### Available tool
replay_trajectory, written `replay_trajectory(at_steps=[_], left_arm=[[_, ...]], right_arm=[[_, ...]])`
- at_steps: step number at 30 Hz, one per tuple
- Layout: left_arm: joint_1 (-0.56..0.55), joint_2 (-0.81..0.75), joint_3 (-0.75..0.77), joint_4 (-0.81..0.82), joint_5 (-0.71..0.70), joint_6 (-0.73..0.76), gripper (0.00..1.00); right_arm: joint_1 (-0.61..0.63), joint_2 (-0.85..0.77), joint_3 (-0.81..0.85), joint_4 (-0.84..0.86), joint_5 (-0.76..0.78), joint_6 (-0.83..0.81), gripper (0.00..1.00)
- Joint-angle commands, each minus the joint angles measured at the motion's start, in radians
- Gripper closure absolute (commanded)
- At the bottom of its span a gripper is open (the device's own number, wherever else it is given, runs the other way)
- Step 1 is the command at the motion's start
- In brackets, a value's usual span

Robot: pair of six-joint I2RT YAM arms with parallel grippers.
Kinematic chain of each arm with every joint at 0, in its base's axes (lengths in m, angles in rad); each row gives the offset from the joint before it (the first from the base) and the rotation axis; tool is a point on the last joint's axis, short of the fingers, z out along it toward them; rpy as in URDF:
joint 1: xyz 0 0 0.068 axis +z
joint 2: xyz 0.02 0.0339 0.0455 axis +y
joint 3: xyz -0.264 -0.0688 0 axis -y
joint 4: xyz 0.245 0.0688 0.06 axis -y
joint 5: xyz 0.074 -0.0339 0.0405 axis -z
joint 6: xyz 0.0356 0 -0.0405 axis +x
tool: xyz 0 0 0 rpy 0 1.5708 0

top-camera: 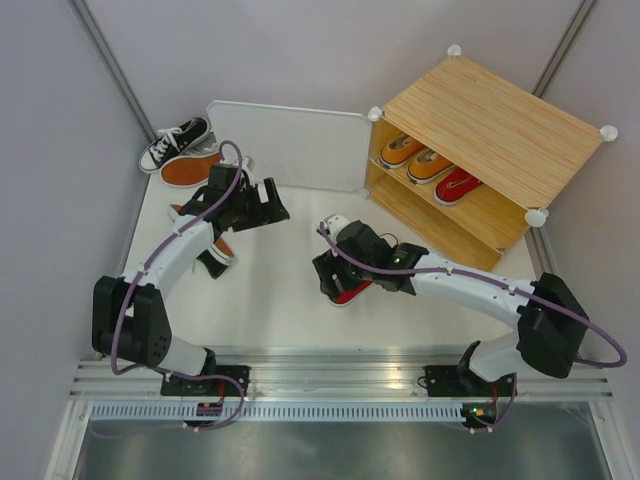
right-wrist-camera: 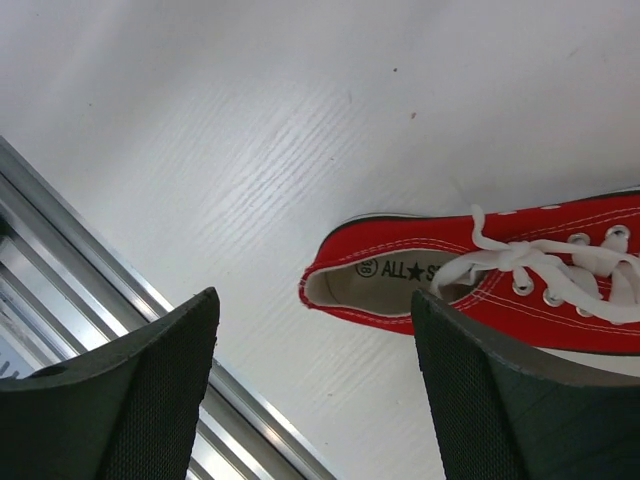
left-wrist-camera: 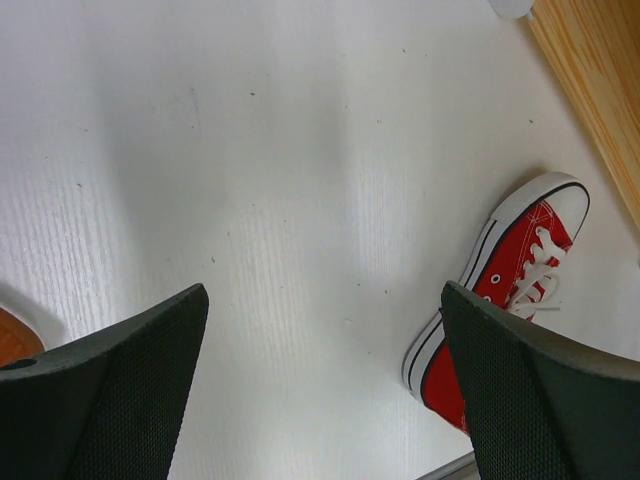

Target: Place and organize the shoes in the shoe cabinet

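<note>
The shoe cabinet (top-camera: 500,125) stands with its frosted door (top-camera: 290,145) swung wide open. On its inner shelf sit two orange shoes (top-camera: 430,165) and, beside them, a red shoe (top-camera: 457,185). In front of the cabinet a second red shoe (right-wrist-camera: 450,235) lies on the tabletop (top-camera: 280,300). The right pincer (right-wrist-camera: 315,310) hangs over its heel, spread, pinching nothing. Left of the cabinet, in front of the door, the left pincer (left-wrist-camera: 322,330) hovers spread wide over bare tabletop. Past the door's far end lie a black shoe (top-camera: 175,143) and a sole-up shoe (top-camera: 190,170).
</note>
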Motion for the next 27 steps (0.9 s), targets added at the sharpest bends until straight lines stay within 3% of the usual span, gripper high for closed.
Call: replay_trajectory(at_steps=[1, 4, 7, 13, 27], left_arm=[[0.001, -0.039, -0.001, -0.016, -0.051, -0.014, 0.01], [0.002, -0.036, -0.002, -0.016, -0.074, -0.006, 0.01], [0.002, -0.031, -0.007, -0.016, -0.080, -0.003, 0.01], [0.002, -0.037, -0.006, -0.015, -0.066, 0.000, 0.01], [0.005, -0.034, -0.004, -0.019, -0.066, 0.002, 0.01]], right_arm=[[0.048, 0.041, 0.075, -0.025, 0.078, 0.059, 0.19], [0.083, 0.077, 0.112, -0.071, 0.110, 0.077, 0.25], [0.110, 0.123, 0.141, -0.115, 0.136, 0.086, 0.39], [0.139, 0.213, 0.195, -0.184, 0.152, 0.143, 0.51], [0.197, 0.370, 0.259, -0.282, 0.314, 0.175, 0.51]])
